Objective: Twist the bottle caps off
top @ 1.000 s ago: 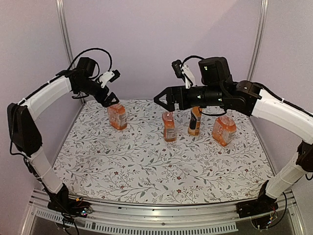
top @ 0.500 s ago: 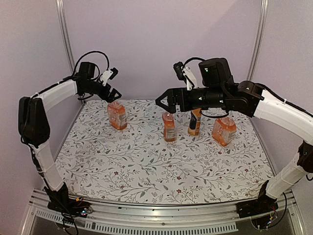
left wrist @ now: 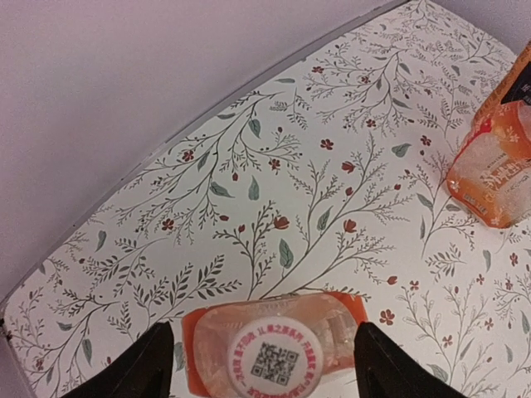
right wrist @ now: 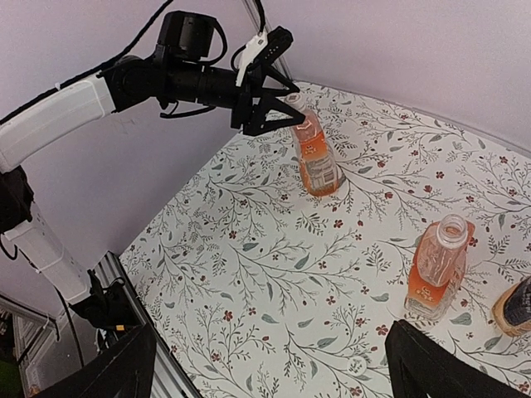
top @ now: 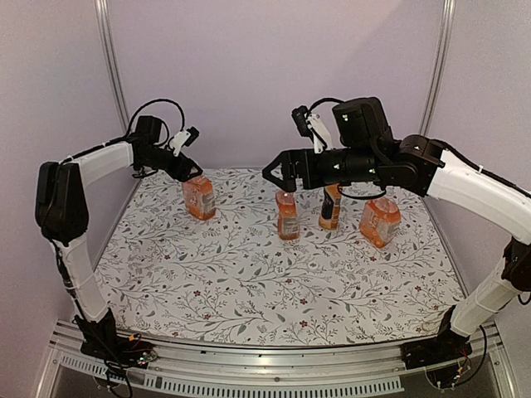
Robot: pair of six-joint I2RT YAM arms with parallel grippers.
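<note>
The leftmost orange bottle [top: 199, 197] stands at the back left of the mat. Its white cap [left wrist: 275, 358], printed with a QR code, sits directly under my left gripper [left wrist: 264, 369]. That gripper is open, one black finger on each side of the cap and bottle shoulders, with a gap on both sides. My right gripper [top: 276, 172] hangs open and empty above the middle bottle [right wrist: 438, 265], whose neck looks open at the top. A small white disc [right wrist: 358, 365], like a loose cap, lies on the mat in front of that bottle.
Right of the middle bottle stand a slim bottle with a dark top [top: 330, 207] and a wide orange bottle [top: 380, 220]. The floral mat [top: 249, 274] covers the table. Purple walls and metal posts close in the back and sides.
My left gripper has dropped from above and in front of the leftmost bottle to straddle its cap, and its jaws have narrowed. The right arm has barely moved.
</note>
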